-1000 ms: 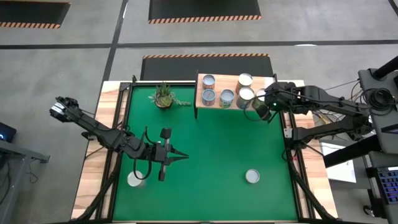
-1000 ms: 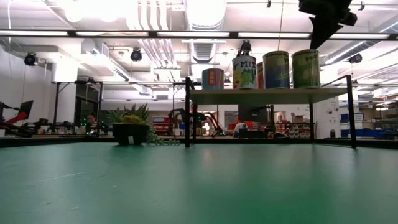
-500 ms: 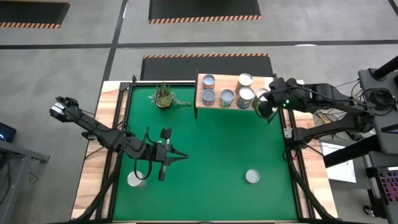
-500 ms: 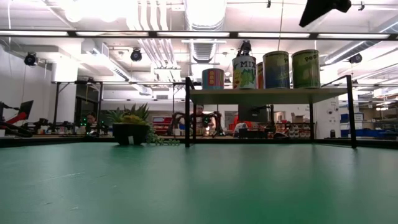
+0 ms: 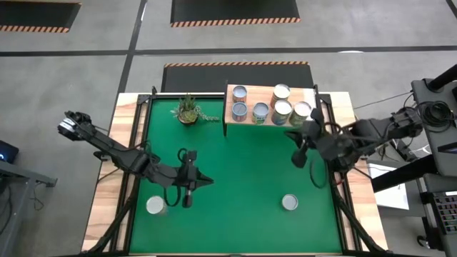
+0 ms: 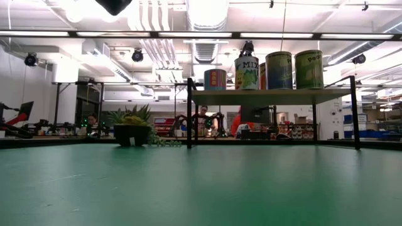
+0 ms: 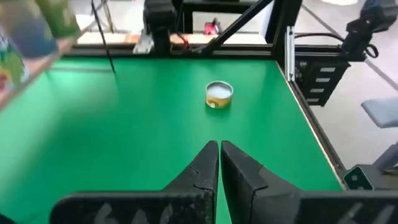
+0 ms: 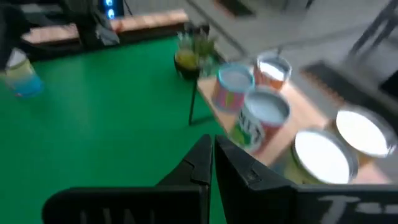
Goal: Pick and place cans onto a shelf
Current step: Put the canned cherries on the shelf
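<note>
The light-wood shelf (image 5: 270,102) stands at the table's far edge with several cans (image 5: 260,112) upright on it; they also show in the low view (image 6: 279,69) and the right wrist view (image 8: 264,115). One can (image 5: 289,203) stands on the green mat near the right front, and it also shows in the left wrist view (image 7: 219,94). Another can (image 5: 155,205) stands at the left front. My right gripper (image 8: 211,148) is shut and empty, in front of the shelf's right end (image 5: 293,137). My left gripper (image 5: 206,180) is shut and empty over the mat's left middle, its fingertips (image 7: 219,146) pointing toward the right-front can.
A small potted plant (image 5: 188,109) stands left of the shelf at the far edge. A black frame and wooden rim (image 5: 128,164) border the green mat. The mat's middle (image 5: 243,164) is open. A dark arm part (image 6: 113,5) shows at the low view's top.
My right gripper has risen from above the can at the shelf's right end and drawn back toward the table's near edge, off the shelf. The cans on the shelf stay as they were. My left arm has shifted slightly, lowering its gripper.
</note>
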Available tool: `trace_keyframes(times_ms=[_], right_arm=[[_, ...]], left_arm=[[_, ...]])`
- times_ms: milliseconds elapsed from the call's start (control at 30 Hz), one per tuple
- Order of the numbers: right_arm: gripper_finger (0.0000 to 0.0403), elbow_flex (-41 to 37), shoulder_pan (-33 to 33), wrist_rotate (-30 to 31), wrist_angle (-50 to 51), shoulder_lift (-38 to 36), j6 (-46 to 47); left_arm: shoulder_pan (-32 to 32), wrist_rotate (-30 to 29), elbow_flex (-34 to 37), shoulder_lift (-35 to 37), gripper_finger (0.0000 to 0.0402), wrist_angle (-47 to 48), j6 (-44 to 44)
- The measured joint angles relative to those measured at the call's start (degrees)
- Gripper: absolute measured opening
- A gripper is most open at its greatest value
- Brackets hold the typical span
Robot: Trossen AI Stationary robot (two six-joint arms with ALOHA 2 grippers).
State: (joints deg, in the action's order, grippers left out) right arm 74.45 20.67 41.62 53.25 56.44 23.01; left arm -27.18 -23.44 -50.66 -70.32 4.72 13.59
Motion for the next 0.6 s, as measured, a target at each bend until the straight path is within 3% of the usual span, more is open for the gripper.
trace_keyframes(times_ms=[100, 167, 333, 433, 500, 600], right_arm=[[0.0009, -0.6, 4.2, 4.5, -3.0, 0.8, -3.4], [0.0009, -1.7, 6.5, 6.3, -5.5, 1.2, -5.3], [0.0009, -5.4, 11.1, 7.4, -11.0, 1.4, -8.9], [0.0009, -7.3, 13.8, 11.4, -13.0, 1.4, -9.4], [0.0009, -9.0, 15.4, 14.5, -13.4, 1.4, -9.4], [0.0009, -11.9, 17.6, 18.6, -13.8, 1.4, -7.1]], left_arm=[[0.0, 0.9, -3.3, -0.6, 0.0001, 5.0, 6.8], [0.0, 3.4, -7.8, -1.2, 0.0001, 13.7, 12.8], [0.0, 7.8, -21.3, -5.8, 0.0001, 44.2, 31.5], [-0.1, 10.8, -27.0, -9.4, 0.0001, 61.1, 45.6], [-0.8, 15.6, -28.2, -11.6, 0.0001, 66.7, 53.0], [-4.3, 20.6, -27.6, -13.3, 0.0001, 66.6, 61.4]])
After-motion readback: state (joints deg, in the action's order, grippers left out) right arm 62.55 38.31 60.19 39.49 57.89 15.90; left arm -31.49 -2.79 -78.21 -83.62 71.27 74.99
